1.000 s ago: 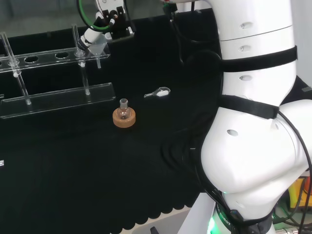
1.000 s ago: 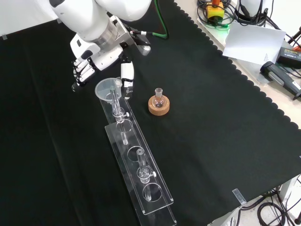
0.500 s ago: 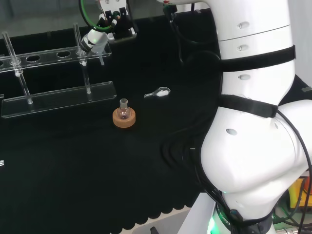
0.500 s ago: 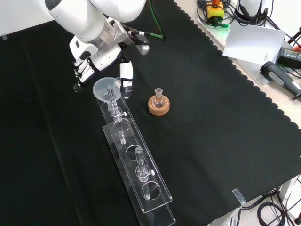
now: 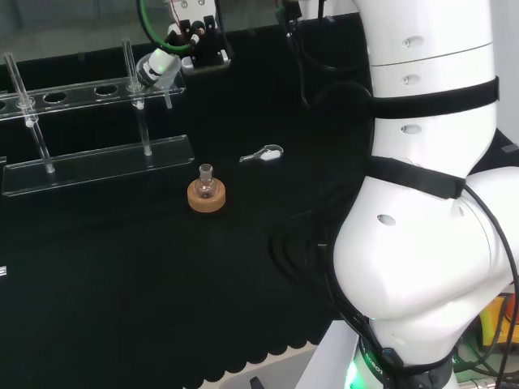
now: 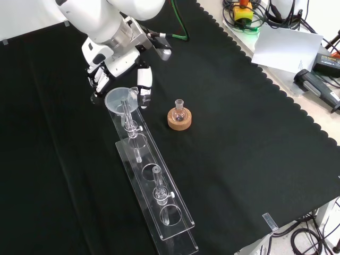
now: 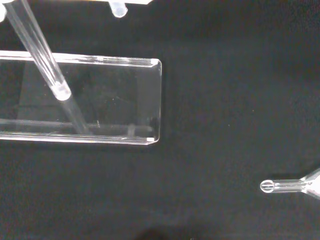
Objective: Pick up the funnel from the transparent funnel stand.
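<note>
The clear funnel (image 6: 118,99) has its wide cup between the fingers and thumb of my hand (image 6: 119,69), which stand open on either side of it at the far end of the transparent funnel stand (image 6: 151,183). In the head view the funnel (image 5: 160,74) is tilted between the open fingers at the right end of the stand's upper shelf (image 5: 81,93), stem pointing down. I cannot tell whether the stem still passes through the shelf's hole. In the wrist view the funnel's stem tip (image 7: 280,186) hangs over bare cloth beyond the long side of the stand's base plate (image 7: 115,95).
A small round flask on a cork ring (image 5: 206,194) stands near the stand's end, also the cork ring (image 6: 179,119) in the front view. A small scoop-like thing (image 5: 263,154) lies on the cloth. The arm's white links (image 5: 422,203) stand at the head view's right.
The hand has hardly moved, and the funnel sits about where it was, at the same tilt. The stand shifted slightly on the cloth about a second ago, then stayed put.
</note>
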### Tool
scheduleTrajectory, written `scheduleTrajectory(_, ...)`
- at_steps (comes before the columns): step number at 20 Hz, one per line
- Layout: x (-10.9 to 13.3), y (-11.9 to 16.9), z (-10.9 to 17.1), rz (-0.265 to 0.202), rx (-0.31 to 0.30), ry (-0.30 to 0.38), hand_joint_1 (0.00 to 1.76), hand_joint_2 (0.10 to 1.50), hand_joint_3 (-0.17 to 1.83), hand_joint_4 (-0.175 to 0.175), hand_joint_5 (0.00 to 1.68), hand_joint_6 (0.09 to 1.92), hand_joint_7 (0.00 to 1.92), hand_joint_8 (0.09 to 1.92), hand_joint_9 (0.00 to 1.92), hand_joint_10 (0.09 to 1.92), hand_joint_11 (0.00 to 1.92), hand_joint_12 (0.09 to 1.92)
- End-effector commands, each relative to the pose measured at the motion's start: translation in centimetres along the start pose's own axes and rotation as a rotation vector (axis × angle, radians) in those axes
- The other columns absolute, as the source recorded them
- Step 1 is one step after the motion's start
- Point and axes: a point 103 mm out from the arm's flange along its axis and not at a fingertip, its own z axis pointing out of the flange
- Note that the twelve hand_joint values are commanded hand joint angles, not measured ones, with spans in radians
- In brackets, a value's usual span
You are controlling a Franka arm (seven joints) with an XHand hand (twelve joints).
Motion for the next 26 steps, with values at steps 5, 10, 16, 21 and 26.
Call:
scheduleTrajectory(5, 0.1, -0.3, -0.5, -0.015, 0.006, -0.005, 0.28, 0.69, 0.00, -0.084, 0.09, 0.09, 0.30, 0.40, 0.32, 0.65, 0.00, 0.98)
scheduleTrajectory(10, 0.6, -0.8, -1.0, -0.037, 0.001, -0.007, 0.26, 0.68, 0.00, -0.087, 0.06, 0.09, 0.23, 0.43, 0.28, 0.67, 0.00, 0.98)
scheduleTrajectory(16, 1.1, -1.4, -1.0, -0.050, 0.014, -0.028, 0.23, 0.66, -0.01, -0.097, 0.03, 0.09, 0.19, 0.44, 0.25, 0.68, 0.00, 0.99)
scheduleTrajectory(21, 1.4, -1.8, -0.8, -0.057, 0.010, -0.033, 0.20, 0.64, -0.02, -0.107, 0.00, 0.09, 0.16, 0.47, 0.20, 0.70, 0.00, 0.97)
scheduleTrajectory(26, 1.6, -2.0, -0.6, -0.060, 0.029, -0.050, 0.20, 0.62, -0.02, -0.109, 0.00, 0.09, 0.15, 0.48, 0.18, 0.71, 0.00, 0.97)
